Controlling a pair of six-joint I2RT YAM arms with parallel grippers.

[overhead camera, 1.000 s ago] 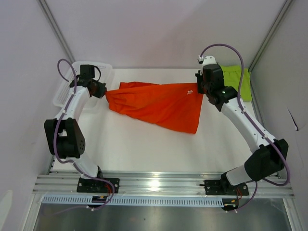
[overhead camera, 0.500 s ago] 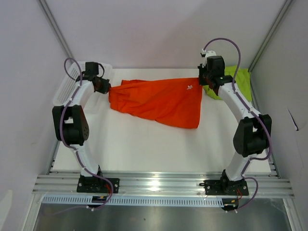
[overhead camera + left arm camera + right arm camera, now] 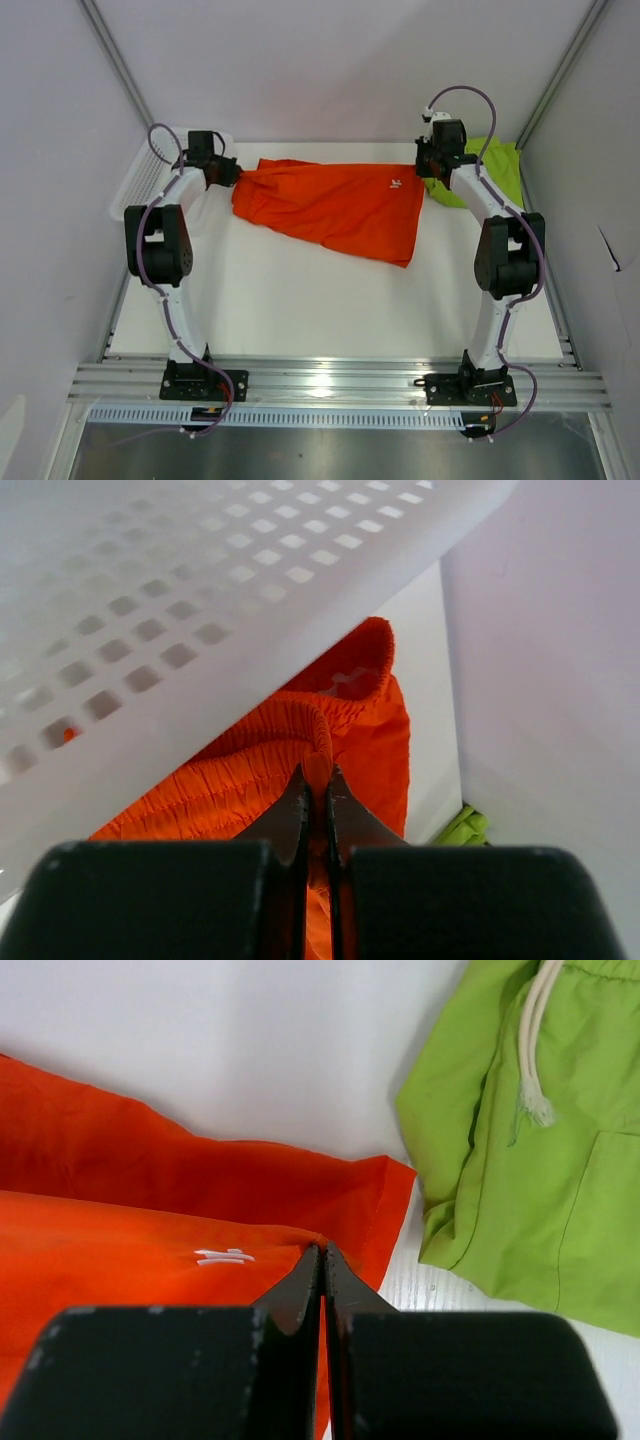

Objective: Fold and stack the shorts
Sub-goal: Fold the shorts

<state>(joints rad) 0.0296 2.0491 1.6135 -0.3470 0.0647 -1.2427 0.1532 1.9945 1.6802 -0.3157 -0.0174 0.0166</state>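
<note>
White table (image 3: 300, 300): orange shorts (image 3: 330, 205) stretched across its far side, left gripper (image 3: 318, 780) pinching the waistband by the basket (image 3: 200, 600), right gripper (image 3: 322, 1255) pinching the hem near the green shorts (image 3: 520, 1160), arms should lower together under even tension so it lands flat
</note>
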